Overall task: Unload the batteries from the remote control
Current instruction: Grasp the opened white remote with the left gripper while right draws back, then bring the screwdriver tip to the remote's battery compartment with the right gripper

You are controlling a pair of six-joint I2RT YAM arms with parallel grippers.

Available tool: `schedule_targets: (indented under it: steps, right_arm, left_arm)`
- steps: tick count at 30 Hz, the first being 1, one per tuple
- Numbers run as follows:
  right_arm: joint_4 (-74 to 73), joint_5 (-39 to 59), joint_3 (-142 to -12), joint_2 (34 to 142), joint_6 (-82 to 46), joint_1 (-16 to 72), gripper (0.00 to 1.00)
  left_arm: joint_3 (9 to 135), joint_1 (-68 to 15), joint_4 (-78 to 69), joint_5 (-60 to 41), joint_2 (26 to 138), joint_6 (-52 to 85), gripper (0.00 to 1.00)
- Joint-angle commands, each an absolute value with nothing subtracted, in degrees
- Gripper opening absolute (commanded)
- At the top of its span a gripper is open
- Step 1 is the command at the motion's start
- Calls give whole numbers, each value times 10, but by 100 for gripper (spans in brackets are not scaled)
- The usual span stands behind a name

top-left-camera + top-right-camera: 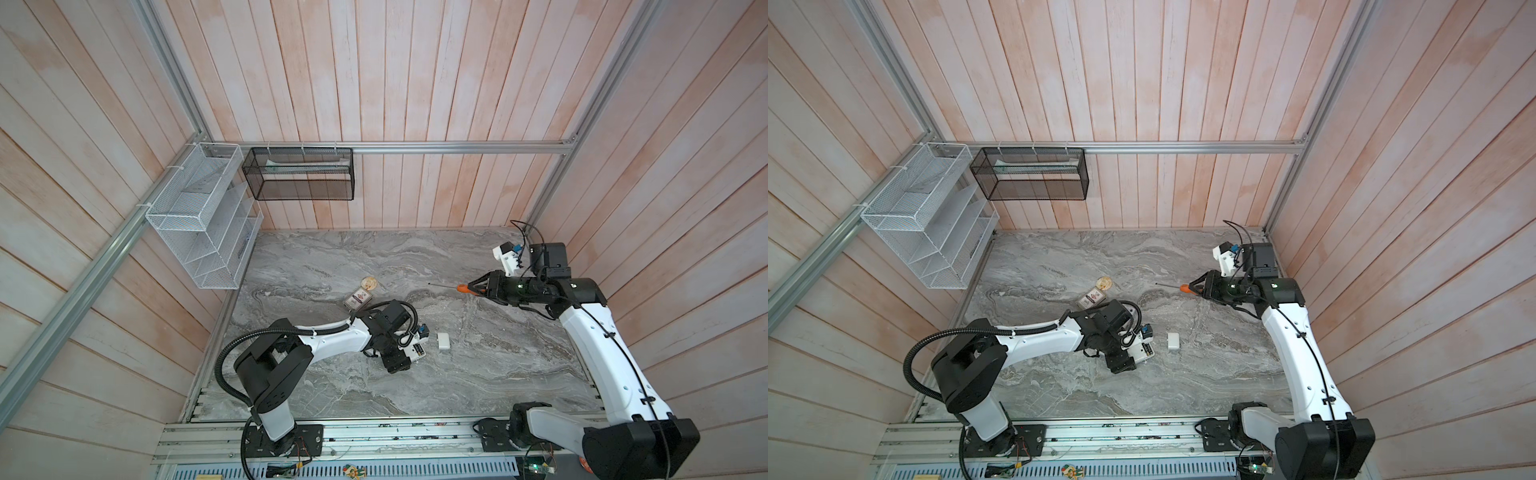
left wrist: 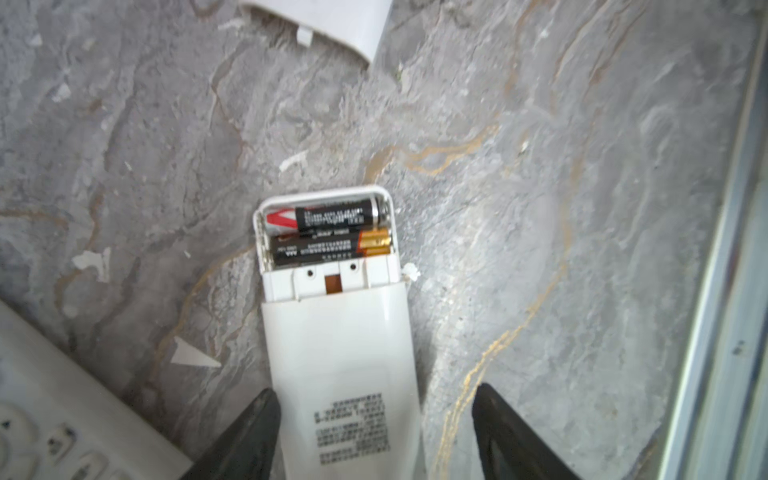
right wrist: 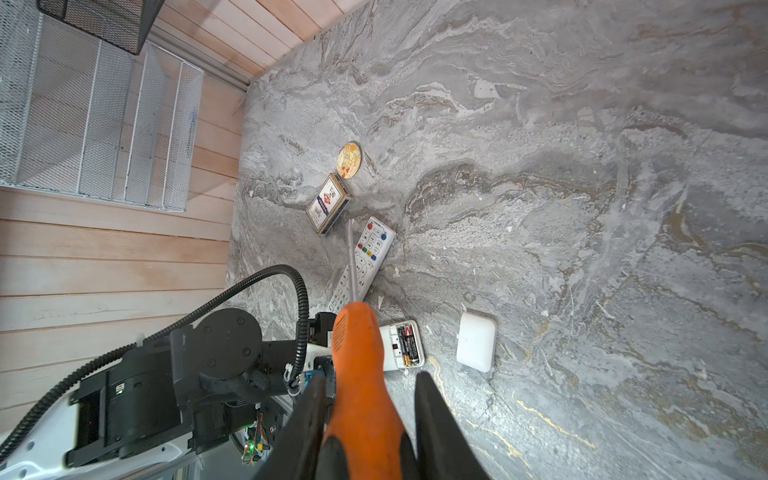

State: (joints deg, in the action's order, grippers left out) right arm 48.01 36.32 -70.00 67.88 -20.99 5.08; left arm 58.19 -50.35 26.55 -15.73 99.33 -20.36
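Batteries (image 2: 328,235): two, side by side in the open compartment of the white remote control (image 2: 338,345).
Hard to read: battery print, blurred.
Left fingers (image 2: 249,432): spread astride the remote, whose end is cut off.
Right fingers (image 3: 428,415): clamped on orange-handled screwdriver (image 3: 357,365).
Surface (image 2: 540,166): grey marble; loose white cover (image 3: 476,341) nearby.
Room: pale plank walls (image 1: 415,83).

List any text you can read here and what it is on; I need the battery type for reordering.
On the batteries: print, too blurred to read.
On the remote, back label: several lines, too blurred.
On the small box: logo and print, too small.
On the second remote: button marks, too small.
Nothing reads clearly enough to quote.
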Motion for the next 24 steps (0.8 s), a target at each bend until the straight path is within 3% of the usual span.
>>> schedule_targets:
  steps: [1, 12, 24]
  right_arm:
    - [477, 374, -695, 683, -204, 47, 11]
    - [495, 369, -699, 686, -202, 48, 11]
    - [670, 314, -701, 711, -159, 60, 11]
  left_arm:
    - [566, -504, 272, -145, 991, -214, 75]
    - [524, -501, 259, -117, 990, -202, 74]
    - [482, -500, 230, -102, 964, -206, 50]
